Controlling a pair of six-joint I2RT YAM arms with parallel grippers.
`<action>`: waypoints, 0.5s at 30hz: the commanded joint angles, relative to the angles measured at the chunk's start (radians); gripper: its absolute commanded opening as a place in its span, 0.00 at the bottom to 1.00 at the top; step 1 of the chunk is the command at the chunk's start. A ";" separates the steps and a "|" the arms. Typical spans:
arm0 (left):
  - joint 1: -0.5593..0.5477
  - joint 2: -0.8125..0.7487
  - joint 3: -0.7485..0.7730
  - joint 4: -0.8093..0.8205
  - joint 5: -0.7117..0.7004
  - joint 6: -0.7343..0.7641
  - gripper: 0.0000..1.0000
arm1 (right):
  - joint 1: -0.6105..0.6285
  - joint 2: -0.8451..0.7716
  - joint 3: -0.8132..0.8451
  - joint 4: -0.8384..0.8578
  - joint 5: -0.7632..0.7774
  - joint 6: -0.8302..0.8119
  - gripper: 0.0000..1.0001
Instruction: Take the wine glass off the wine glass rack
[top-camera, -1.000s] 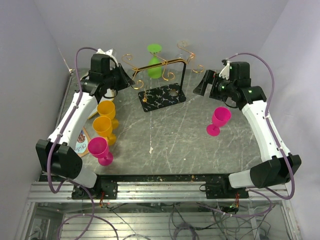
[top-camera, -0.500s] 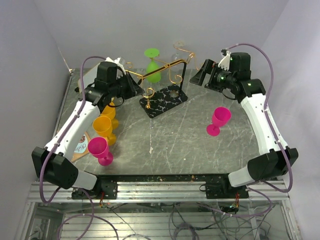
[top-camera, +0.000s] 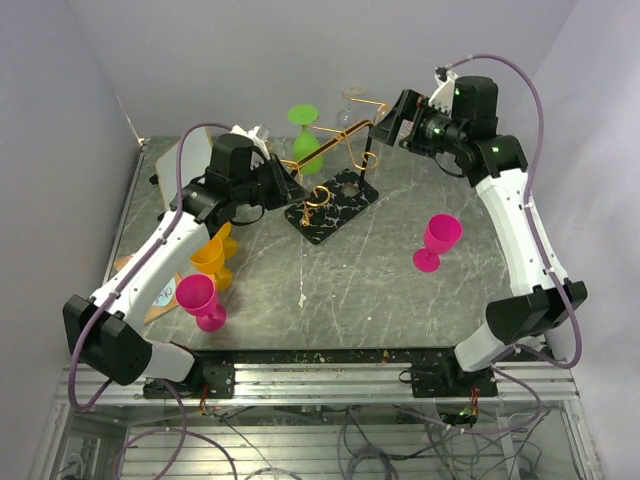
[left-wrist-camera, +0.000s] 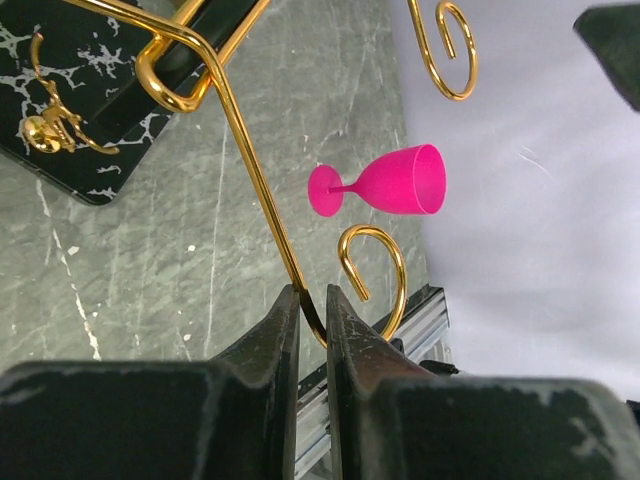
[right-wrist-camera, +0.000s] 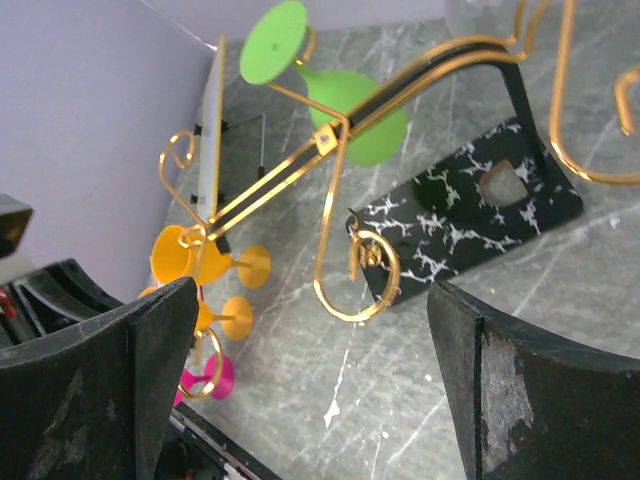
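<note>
**Top view.** The wine glass rack (top-camera: 335, 205), thin gold wire with scroll hooks on a black post and a black, white-veined, marble-look base, stood toward 12 o'clock on the grey veined table (top-camera: 350, 290). The green plastic wine glass (top-camera: 308, 148) hung bowl-down from the rack's wire arm, at 11 o'clock from the base. The left gripper (top-camera: 293, 186) reached the gold wire from 9 o'clock, but its fingertips were too small there to read. The right gripper (top-camera: 386, 122) hung at 1 o'clock from the rack, spread wide with nothing between its jaws. A pale see-through shape (top-camera: 348, 93) by the far hooks was too faint to name. A pink plastic wine glass (top-camera: 437, 240) stood upright at 3 o'clock, well apart from the rack. At 8 o'clock, the left arm half hid an orange plastic wine glass (top-camera: 208, 257).

**Left wrist.** The black fingers (left-wrist-camera: 275, 345) stood almost together, pinching one gold wire, which vanished between them. The frame cut off the marble-look base at 10 o'clock.

**Right wrist.** Both fingers (right-wrist-camera: 100, 380) sat wide apart in the lower corners, cropped by the frame and touching nothing. The green plastic wine glass (right-wrist-camera: 362, 112) showed at 12 o'clock, its foot above the twin gold rails and its bowl below them.
</note>
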 joint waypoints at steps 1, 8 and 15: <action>-0.044 -0.051 -0.039 0.161 0.077 -0.024 0.20 | 0.067 0.079 0.129 -0.045 0.056 -0.028 0.97; -0.045 -0.085 -0.028 0.063 -0.012 0.056 0.28 | 0.205 0.288 0.411 -0.124 0.162 -0.058 0.96; -0.044 -0.143 -0.015 -0.024 -0.102 0.139 0.42 | 0.220 0.369 0.444 0.011 0.177 0.012 0.91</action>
